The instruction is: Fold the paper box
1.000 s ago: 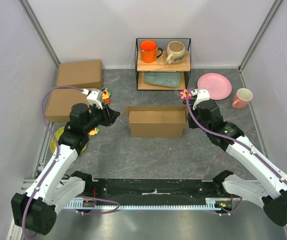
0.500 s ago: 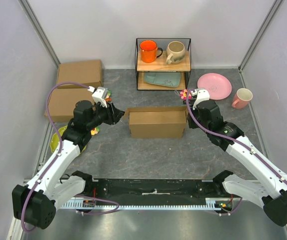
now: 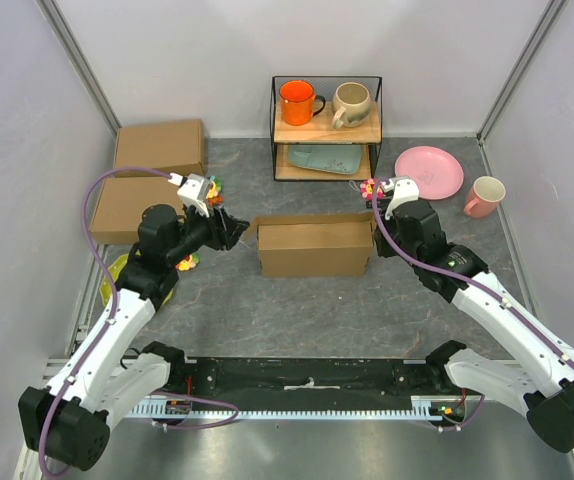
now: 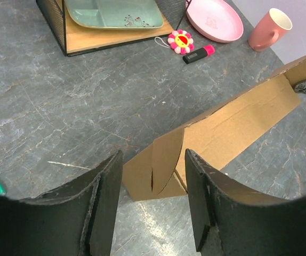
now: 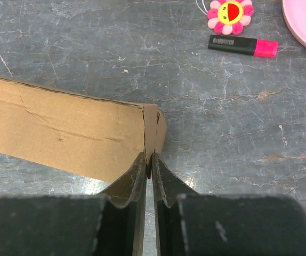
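The paper box (image 3: 312,245) is plain brown cardboard, partly folded, standing mid-table with a flap sticking out at its left end. My left gripper (image 3: 235,230) is open at that left end; in the left wrist view the flap (image 4: 161,165) sits between my fingers (image 4: 206,197), untouched. My right gripper (image 3: 373,222) is shut on the box's right end; in the right wrist view my fingers (image 5: 142,181) pinch the thin end flap (image 5: 154,130) of the box (image 5: 62,128).
Two other brown boxes (image 3: 157,147) lie at the back left. A wire shelf (image 3: 327,125) holds an orange mug, a beige mug and a green tray. A pink plate (image 3: 429,172), pink mug (image 3: 484,196), flower toy (image 5: 228,13) and marker (image 5: 242,45) lie at the right.
My left gripper moved right toward the box's left flap, then drew back slightly. The right gripper and box stayed still.
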Robot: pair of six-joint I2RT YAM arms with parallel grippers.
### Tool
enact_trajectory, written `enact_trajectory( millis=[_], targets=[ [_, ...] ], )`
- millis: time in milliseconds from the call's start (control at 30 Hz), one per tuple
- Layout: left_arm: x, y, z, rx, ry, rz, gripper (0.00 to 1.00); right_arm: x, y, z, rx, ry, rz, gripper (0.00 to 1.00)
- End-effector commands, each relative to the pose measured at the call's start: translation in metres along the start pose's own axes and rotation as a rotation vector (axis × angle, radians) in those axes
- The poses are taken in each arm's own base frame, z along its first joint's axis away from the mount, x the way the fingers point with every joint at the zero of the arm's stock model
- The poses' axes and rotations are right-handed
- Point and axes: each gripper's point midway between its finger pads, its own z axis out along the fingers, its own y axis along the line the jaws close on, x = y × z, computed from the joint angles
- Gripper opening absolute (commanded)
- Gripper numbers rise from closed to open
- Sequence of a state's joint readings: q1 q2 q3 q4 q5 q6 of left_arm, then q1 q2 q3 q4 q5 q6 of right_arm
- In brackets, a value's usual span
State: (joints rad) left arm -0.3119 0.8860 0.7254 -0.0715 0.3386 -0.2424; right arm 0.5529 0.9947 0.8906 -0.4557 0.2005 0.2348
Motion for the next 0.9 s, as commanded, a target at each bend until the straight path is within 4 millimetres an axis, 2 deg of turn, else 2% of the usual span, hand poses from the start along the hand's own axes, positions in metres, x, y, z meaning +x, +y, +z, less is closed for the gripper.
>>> enact_trajectory(
  millis=[0, 67, 133, 267, 400, 567, 867],
  targets=[
    [-0.026, -0.019, -0.005, 0.087, -0.081, 0.091, 0.57, -0.024, 0.007, -0.006, -0.027, -0.074, 0.012, 0.14],
    [-0.02, -0.027, -0.005, 0.137, -0.061, 0.092, 0.56, -0.025, 0.006, -0.007, -0.026, -0.078, 0.01, 0.14],
    [-0.009, -0.026, -0.003, 0.144, -0.036, 0.082, 0.53, -0.024, 0.006, -0.006, -0.025, -0.075, 0.009, 0.14],
    [0.007, -0.013, 0.002, 0.087, 0.013, 0.055, 0.46, -0.024, 0.007, -0.006, -0.03, -0.075, 0.011, 0.14],
    [0.006, -0.011, 0.003, 0.071, 0.021, 0.052, 0.41, -0.023, 0.007, -0.005, -0.028, -0.071, 0.011, 0.14],
    [0.004, -0.013, 0.004, 0.082, 0.032, 0.054, 0.4, -0.024, 0.007, -0.006, -0.029, -0.072, 0.011, 0.14],
    [0.017, -0.017, 0.009, 0.097, 0.084, 0.053, 0.36, -0.023, 0.009, -0.006, -0.035, -0.071, 0.013, 0.14]
  ],
)
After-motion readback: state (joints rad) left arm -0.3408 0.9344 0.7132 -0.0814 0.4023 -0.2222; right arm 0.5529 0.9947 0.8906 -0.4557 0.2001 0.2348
